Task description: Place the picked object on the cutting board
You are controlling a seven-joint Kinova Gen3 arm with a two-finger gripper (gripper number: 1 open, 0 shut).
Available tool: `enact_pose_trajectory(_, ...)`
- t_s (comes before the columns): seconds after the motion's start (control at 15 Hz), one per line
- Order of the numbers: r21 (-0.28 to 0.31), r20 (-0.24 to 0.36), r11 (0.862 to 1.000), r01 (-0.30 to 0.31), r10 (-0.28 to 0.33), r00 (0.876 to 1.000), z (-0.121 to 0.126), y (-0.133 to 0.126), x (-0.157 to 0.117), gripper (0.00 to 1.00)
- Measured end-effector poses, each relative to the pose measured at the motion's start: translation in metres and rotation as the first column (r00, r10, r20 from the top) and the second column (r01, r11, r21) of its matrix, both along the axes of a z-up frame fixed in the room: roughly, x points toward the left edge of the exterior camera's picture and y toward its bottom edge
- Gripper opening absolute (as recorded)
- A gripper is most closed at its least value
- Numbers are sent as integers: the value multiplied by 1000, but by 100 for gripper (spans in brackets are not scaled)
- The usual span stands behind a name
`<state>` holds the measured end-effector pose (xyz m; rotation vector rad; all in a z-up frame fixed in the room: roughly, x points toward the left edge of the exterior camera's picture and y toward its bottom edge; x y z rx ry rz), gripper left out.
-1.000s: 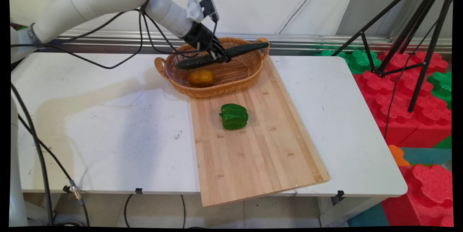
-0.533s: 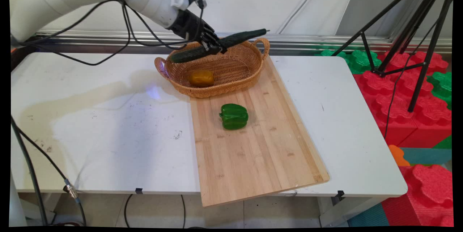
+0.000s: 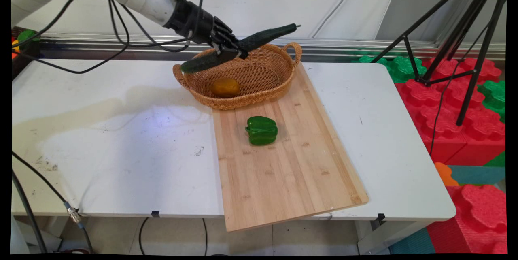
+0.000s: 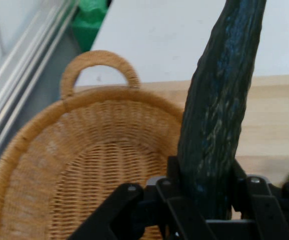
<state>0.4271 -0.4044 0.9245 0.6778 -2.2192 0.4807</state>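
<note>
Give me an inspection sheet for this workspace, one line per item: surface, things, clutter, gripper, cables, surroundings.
Surface: white table, scuffed, with a wooden cutting board lying on it, the board's near corner past the table's front edge.
Things: cucumber held in the air, tilted, over the wicker basket; yellow pepper lies in the basket; green pepper sits on the board.
Clutter: nothing seen.
Gripper: gripper above the basket's far rim, jaws shut on the cucumber near its middle.
Cables: black cables hang from the arm; more run below the table's left front.
Surroundings: black tripod and red and green foam blocks at right.
</note>
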Motion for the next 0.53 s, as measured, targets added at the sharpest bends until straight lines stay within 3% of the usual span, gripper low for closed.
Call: enact_pose_trajectory(0.53, 90, -60, 995, 47, -41, 997, -4, 51, -18, 0)
